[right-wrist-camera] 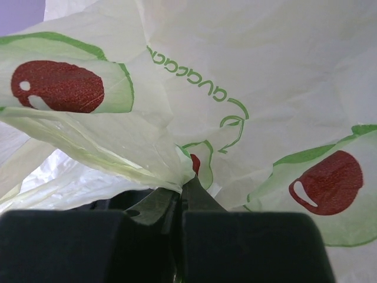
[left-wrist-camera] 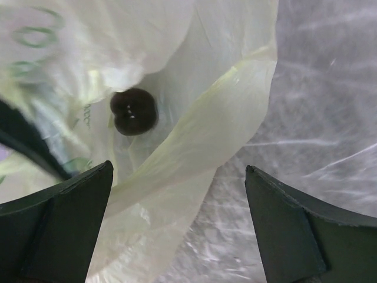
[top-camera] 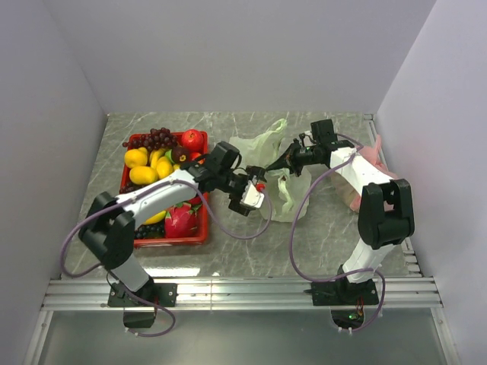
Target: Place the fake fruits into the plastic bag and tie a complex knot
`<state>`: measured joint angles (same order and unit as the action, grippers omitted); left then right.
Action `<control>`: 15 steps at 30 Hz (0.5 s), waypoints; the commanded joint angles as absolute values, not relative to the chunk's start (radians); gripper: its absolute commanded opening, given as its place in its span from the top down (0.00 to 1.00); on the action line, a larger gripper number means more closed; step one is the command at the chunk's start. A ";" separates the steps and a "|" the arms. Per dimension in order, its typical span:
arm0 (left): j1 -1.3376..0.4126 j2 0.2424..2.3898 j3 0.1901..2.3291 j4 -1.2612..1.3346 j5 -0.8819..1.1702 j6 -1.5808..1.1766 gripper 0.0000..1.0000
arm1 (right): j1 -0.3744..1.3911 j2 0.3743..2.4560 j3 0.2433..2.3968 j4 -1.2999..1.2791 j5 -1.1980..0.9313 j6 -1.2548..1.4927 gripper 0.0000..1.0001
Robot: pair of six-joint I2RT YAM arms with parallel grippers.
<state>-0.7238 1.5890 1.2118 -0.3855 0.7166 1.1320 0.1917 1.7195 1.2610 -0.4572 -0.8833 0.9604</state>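
Translucent pale-green plastic bag (right-wrist-camera: 265,71); avocado motifs (right-wrist-camera: 59,85) green-rimmed, red-brown pits. Glossy dark-brown fruit (left-wrist-camera: 134,111) ahead of left jaws. Red crate (top-camera: 199,237): yellow mangoes (top-camera: 142,175), purple grapes (top-camera: 152,139), red apple (top-camera: 192,139). Grey marbled counter (top-camera: 251,251).

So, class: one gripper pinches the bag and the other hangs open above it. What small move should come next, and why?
Probably lift the left gripper and swing it toward the red basket. It is open and empty, a dark fruit lies inside the plastic bag, the right gripper pinches the film, and many fake fruits sit in the basket.
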 commanded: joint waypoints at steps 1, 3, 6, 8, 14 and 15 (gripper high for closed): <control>-0.732 1.659 1.288 -0.428 0.724 1.351 0.01 | 0.193 1.720 1.275 -0.457 -0.876 0.927 1.00; -0.730 1.678 1.275 -0.396 0.704 1.397 0.01 | 0.195 1.717 1.284 -0.471 -0.867 0.904 1.00; -0.732 1.692 1.279 -0.423 0.669 1.419 0.24 | 0.186 1.715 1.324 -0.535 -0.850 0.803 1.00; -0.712 1.675 1.333 -0.518 0.686 1.365 0.57 | 0.169 1.709 1.362 -0.596 -0.804 0.648 1.00; -0.583 1.494 1.321 -0.737 0.782 1.393 1.00 | 0.117 1.657 1.493 -0.889 -0.576 0.248 1.00; -0.548 1.450 1.303 -0.755 0.790 1.400 1.00 | 0.115 1.640 1.482 -0.899 -0.542 0.218 1.00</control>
